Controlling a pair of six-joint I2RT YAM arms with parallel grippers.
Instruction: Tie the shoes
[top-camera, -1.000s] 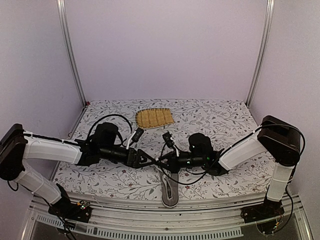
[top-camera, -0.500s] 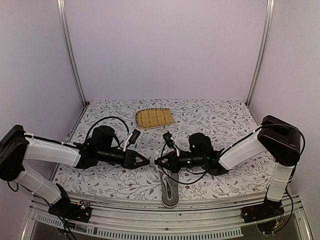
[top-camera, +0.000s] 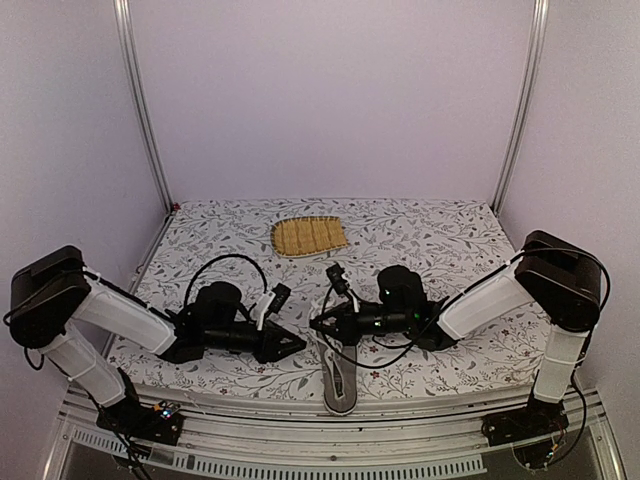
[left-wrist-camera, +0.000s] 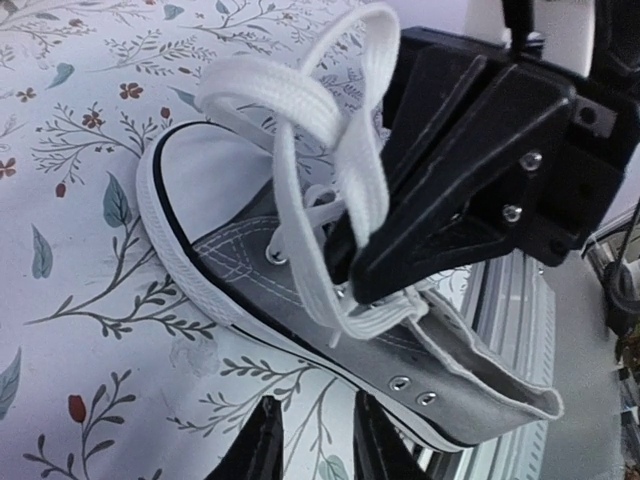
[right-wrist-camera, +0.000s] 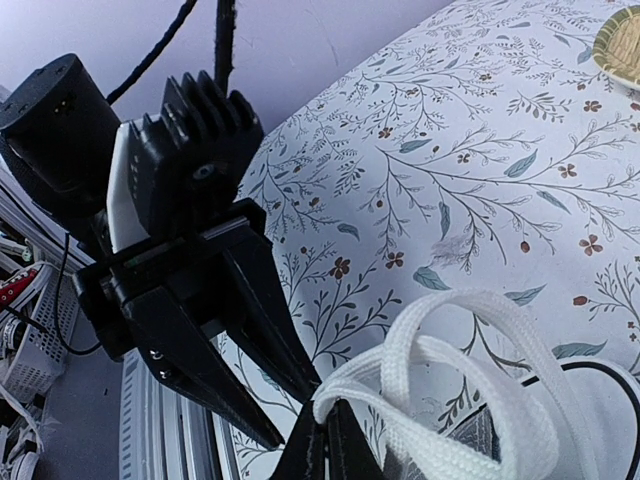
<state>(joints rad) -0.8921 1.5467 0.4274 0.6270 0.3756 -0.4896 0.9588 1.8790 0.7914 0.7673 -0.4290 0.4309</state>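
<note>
Toward the near edge of the table (top-camera: 450, 240), centre, the sneaker (left-wrist-camera: 250, 250) is lying; over it the right gripper (left-wrist-camera: 350, 262) is clamping the lace loop (left-wrist-camera: 265, 88); the left gripper (left-wrist-camera: 320, 450), just left, is hovering narrowly parted, empty; a hard tug is risking the loop slipping free or the sneaker dragging.

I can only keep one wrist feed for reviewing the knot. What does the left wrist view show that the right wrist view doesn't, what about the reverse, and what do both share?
Only left wrist: the sneaker's eyelets and ankle opening. Only right wrist: a corner of the yellow mat. Both: the white lace loop pinched in the right fingers, the left fingers apart and empty, part of the sneaker's grey upper and white toe cap, and the floral cloth.
</note>
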